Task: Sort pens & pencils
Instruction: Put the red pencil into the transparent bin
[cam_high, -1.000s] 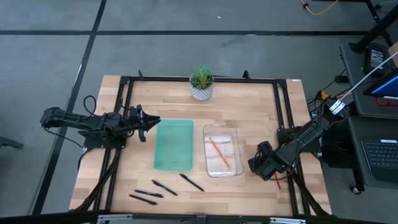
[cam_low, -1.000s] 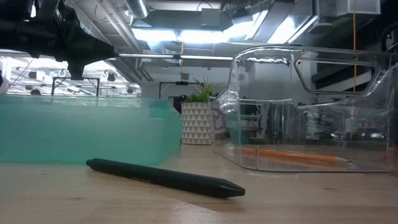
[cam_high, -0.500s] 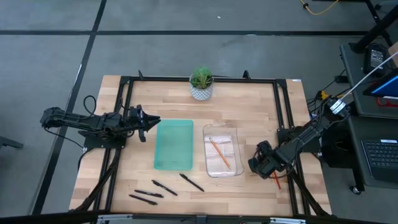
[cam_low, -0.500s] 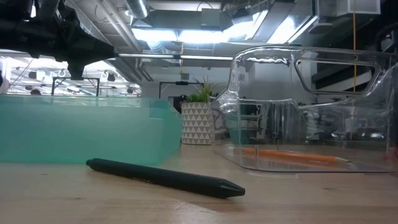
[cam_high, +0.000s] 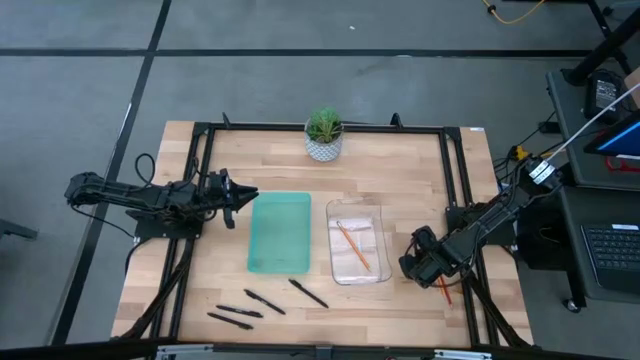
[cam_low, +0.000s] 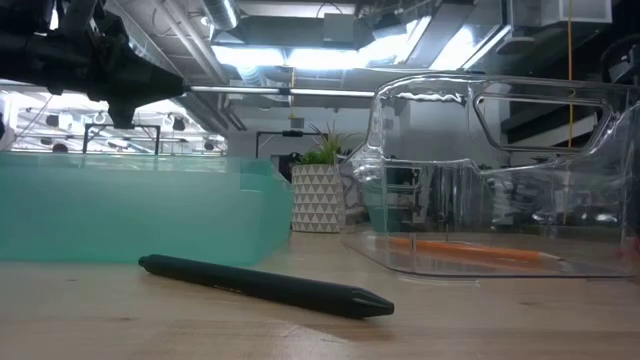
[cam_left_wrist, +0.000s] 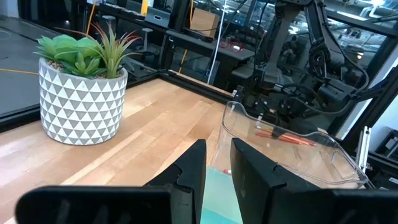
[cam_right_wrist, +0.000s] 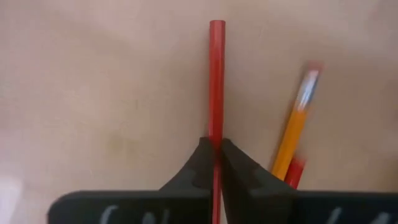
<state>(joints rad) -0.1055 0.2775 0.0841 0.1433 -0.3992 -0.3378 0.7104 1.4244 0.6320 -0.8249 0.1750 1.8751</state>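
Black pens (cam_high: 308, 292) (cam_high: 264, 301) (cam_high: 231, 319) lie flat on the table near its front edge; the low view shows one (cam_low: 265, 285) close up. One orange pencil (cam_high: 352, 245) lies in the clear tray (cam_high: 357, 274). Right of that tray my right gripper (cam_high: 425, 262) points down, shut on a red pencil (cam_right_wrist: 216, 81), with an orange pencil (cam_right_wrist: 295, 130) on the table beside it. My left gripper (cam_high: 243, 197) waits level at the far left corner of the teal tray (cam_high: 279, 232), with a narrow gap between its fingers (cam_left_wrist: 217, 174) and nothing in it. My right gripper pinches the red pencil's shaft (cam_right_wrist: 216, 134) between its two fingertips, coming from above and pointing down. One end of the pencil runs out ahead of the fingers and the other passes back between them. The pencil lies level along the tabletop.
A potted plant (cam_high: 324, 135) stands at the middle of the far edge. Black frame rails (cam_high: 455, 180) run along the table's left, right and far sides. Bare wood lies between the trays and the plant.
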